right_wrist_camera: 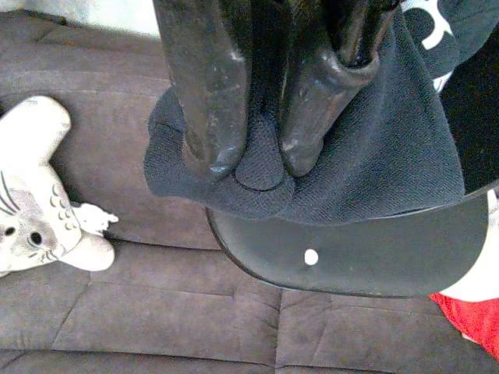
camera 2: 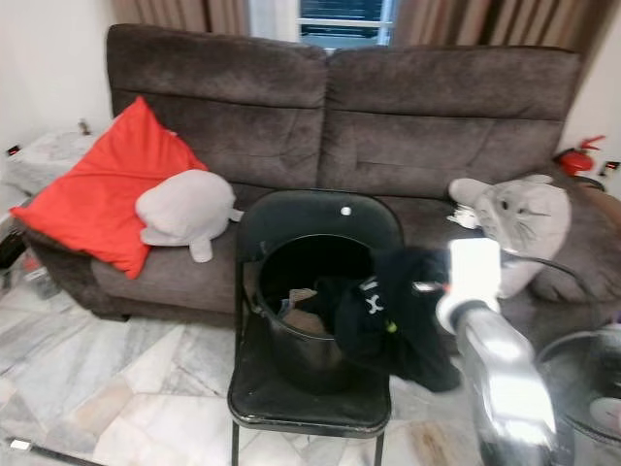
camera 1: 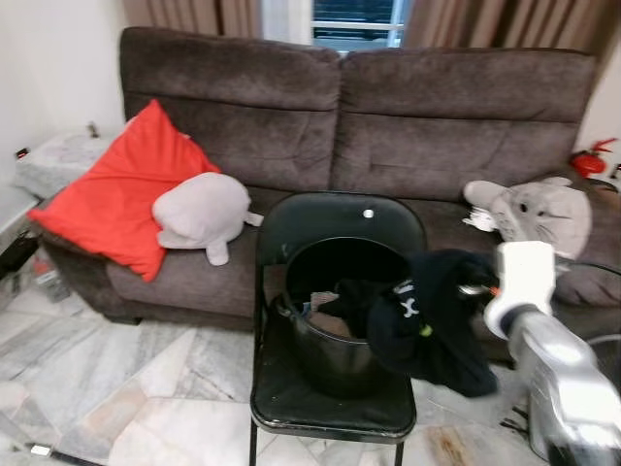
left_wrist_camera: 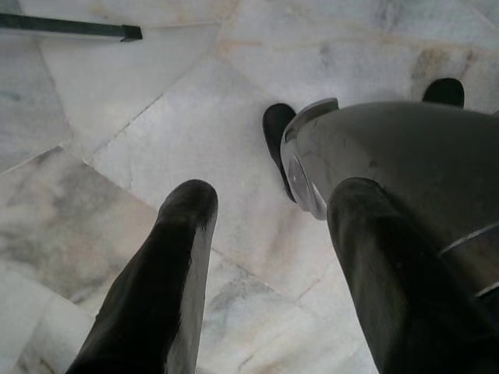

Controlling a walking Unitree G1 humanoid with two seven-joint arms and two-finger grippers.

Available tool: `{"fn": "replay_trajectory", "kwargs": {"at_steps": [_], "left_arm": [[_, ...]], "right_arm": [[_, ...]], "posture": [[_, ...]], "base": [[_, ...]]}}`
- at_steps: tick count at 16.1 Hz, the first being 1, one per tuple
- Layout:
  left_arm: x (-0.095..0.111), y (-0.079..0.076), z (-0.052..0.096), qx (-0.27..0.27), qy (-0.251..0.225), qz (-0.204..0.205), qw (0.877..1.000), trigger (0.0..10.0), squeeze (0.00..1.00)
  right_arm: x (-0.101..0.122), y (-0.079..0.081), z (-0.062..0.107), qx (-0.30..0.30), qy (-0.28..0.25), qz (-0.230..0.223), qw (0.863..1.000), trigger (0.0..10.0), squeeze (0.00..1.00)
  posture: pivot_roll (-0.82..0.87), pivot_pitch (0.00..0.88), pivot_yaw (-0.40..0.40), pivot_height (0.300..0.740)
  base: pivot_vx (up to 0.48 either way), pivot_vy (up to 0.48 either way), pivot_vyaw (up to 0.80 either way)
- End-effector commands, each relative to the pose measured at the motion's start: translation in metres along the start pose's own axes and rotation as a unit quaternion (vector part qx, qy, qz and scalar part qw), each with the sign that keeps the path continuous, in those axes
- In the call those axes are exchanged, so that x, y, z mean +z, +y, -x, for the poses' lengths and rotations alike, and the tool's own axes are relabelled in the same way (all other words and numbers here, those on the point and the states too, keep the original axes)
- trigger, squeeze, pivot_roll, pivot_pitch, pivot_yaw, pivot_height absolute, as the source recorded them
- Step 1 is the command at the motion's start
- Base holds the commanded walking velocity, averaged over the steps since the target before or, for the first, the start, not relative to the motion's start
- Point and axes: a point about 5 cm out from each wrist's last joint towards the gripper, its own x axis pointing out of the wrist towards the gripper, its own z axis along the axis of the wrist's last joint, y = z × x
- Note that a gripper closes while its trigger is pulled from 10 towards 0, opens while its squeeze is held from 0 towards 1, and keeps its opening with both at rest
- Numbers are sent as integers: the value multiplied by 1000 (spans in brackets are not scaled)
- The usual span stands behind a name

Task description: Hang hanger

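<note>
A black folding chair (camera 1: 330, 406) stands in front of the sofa with a black bucket (camera 1: 312, 342) on its seat. Clothes lie inside the bucket. A dark navy garment (camera 1: 432, 325) with white lettering hangs over the bucket's right rim and down past the seat. My right gripper (camera 1: 473, 288) is at the garment's right side, shut on a bunched fold of it. The right wrist view has both fingers pinching the navy cloth (right_wrist_camera: 374, 156) at the right gripper (right_wrist_camera: 253, 160), above the chair's back (right_wrist_camera: 351, 257). My left gripper (left_wrist_camera: 269, 195) hangs open over the marble floor.
A brown sofa (camera 1: 388, 126) runs behind the chair. On it lie a red cushion (camera 1: 121, 189), a grey plush (camera 1: 202, 211) and a grey-white plush (camera 1: 543, 216). An electric fan (camera 2: 582, 388) is at the near right. Marble floor (camera 1: 116, 379) spreads to the left.
</note>
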Motion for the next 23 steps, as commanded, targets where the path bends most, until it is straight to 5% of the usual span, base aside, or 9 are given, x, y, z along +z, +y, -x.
{"fn": "replay_trajectory", "kwargs": {"at_steps": [1,6,10,14,20,23], "left_arm": [[-6,2,1,3,11,7,1000,10000,0],[-8,4,1,11,11,15,1000,10000,0],[-10,6,2,14,13,17,1000,10000,0],[-11,6,2,16,14,17,1000,10000,0],[-12,8,3,24,15,19,999,10000,0],[-14,9,3,28,15,26,999,10000,0]], "right_arm": [[7,2,-6,6,-15,15,1000,0,0],[33,36,-44,84,-62,35,994,0,0],[17,59,-62,120,-5,69,990,0,0],[-12,78,-63,157,44,115,980,0,0],[-13,84,-65,153,38,151,976,0,0],[-5,83,-67,114,7,55,992,0,0]], "posture": [[-21,0,-16,740],[13,0,-26,740],[36,0,-33,740],[58,0,-37,740],[87,0,-45,740],[94,0,-40,740]], "base": [[0,0,0],[0,0,0],[0,0,0],[0,0,0],[0,0,0],[0,0,0]]}}
